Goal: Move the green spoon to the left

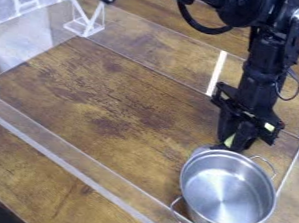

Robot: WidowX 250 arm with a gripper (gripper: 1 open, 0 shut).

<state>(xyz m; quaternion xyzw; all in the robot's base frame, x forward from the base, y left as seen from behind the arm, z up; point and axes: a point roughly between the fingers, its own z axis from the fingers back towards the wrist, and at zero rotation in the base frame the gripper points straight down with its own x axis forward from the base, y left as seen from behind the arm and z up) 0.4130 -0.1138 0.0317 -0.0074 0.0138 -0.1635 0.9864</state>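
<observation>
My gripper hangs straight down from the black arm, just behind the far rim of the steel pot. Its fingers stand shut, and a sliver of the green spoon shows yellow-green between them. The handle is mostly hidden by the fingers, and I cannot make out the spoon's silver bowl. The gripper sits a little above the wooden table, at its right side.
The round pot with two handles stands near the front right corner. A clear plastic wall rims the work area along the front and left. A small clear stand sits at the back left. Bare wood lies to the left of the gripper.
</observation>
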